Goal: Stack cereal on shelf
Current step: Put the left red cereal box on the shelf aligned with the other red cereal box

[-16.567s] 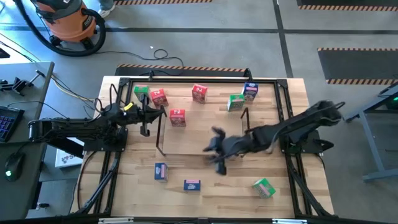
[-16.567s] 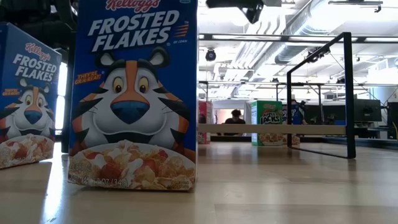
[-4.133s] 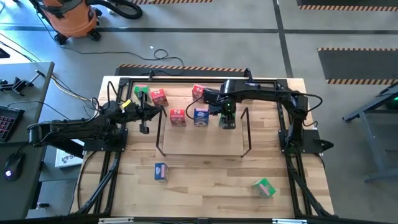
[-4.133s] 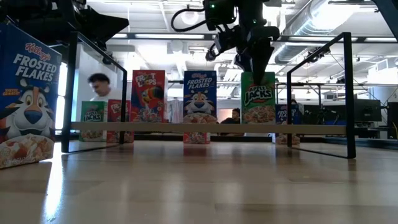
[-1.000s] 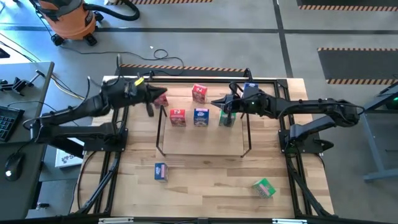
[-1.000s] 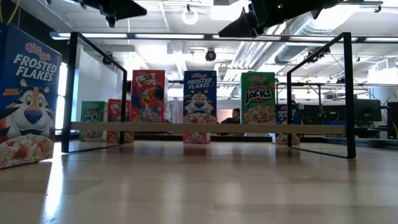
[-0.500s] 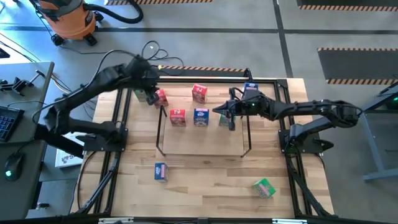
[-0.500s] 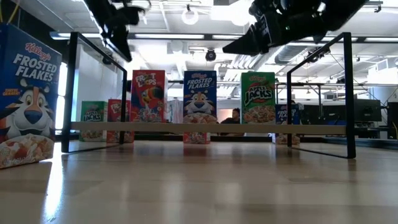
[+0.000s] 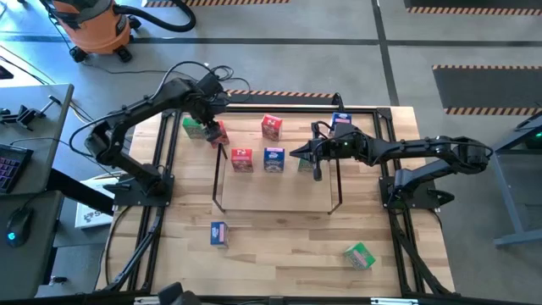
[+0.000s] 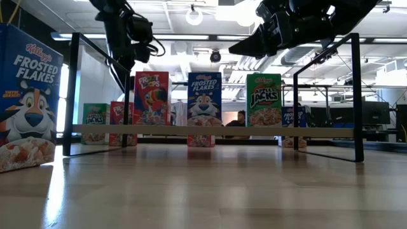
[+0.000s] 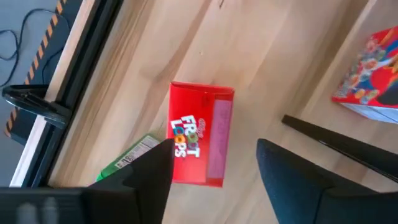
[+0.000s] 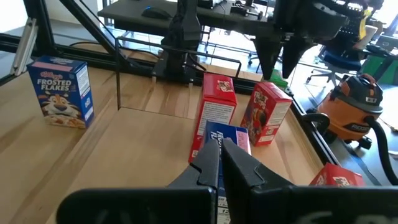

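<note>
Left gripper [image 9: 208, 121]: at the upper left of the high view, hanging over the far-left table corner, fingers spread apart and holding nothing. In its wrist view the two dark fingers [image 11: 291, 177] straddle a red Froot Loops box [image 11: 200, 133].
Red Froot Loops box: stands just outside the shelf's left end, with a green box [image 9: 193, 127] touching its left side.
Right gripper [image 9: 315, 158]: centre right of the high view, above the shelf's right end, fingers pressed together and empty.
Shelf [image 9: 222, 202]: wooden board with black metal end frames in the middle of the table; in the low view its posts frame the scene left and right.
Row on the shelf: a red box [image 9: 242, 159], a blue Frosted Flakes box [image 9: 273, 158] and a green Apple Jacks box [image 10: 264, 98], side by side along the far edge; the green one is mostly hidden under the right arm from above.
Loose cereal, far side: another red box [image 9: 271, 126] and a blue box [image 9: 340, 123] behind the shelf.
Loose cereal, near side: a blue box [image 9: 219, 234] lower left, a green box on its side [image 9: 360, 255] lower right.
In the way: the shelf's left post [image 11: 339, 140] runs just beside the left fingers.
Around: an orange shop vacuum [image 9: 89, 25] on the floor at upper left; black rail frame [image 9: 271, 107] bordering the tabletop.
</note>
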Controlling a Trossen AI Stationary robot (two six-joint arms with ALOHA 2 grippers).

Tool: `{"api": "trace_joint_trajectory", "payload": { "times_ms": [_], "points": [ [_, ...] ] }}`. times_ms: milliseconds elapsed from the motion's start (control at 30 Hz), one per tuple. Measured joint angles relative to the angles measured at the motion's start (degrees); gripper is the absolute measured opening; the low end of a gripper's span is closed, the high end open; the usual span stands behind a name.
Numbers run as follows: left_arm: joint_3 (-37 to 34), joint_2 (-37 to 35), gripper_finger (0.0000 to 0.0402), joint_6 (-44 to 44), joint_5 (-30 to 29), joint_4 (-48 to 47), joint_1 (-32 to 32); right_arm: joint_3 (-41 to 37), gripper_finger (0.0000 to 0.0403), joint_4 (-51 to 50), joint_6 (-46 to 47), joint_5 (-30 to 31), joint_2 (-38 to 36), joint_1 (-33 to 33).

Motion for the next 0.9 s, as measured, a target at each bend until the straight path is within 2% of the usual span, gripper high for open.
{"api": "trace_joint_trajectory", "payload": {
  "times_ms": [167,300,500,667,900],
  "points": [
    [0.0,1.4,0.0234,1.6,-0.7,-0.3,0.0,0.0,0.0000,-0.7,-0.7,-0.2,0.0,0.0],
    [0.0,3.1,0.0234,3.4,-3.8,-0.3,0.3,0.0,0.0000,-1.1,-0.7,-0.3,0.0,0.0],
    [0.0,5.1,0.0234,4.3,-2.5,-0.1,2.1,0.0,0.0000,-1.5,-0.5,-0.7,0.0,0.0],
    [0.0,5.5,0.0234,4.3,2.6,-0.8,3.6,0.0,0.0000,-1.5,-0.5,-2.0,0.0,0.0],
    [0.0,5.5,0.0234,5.4,2.6,-0.4,3.7,0.0,0.0000,-1.5,-0.5,-2.1,0.0,0.0]
  ]
}}
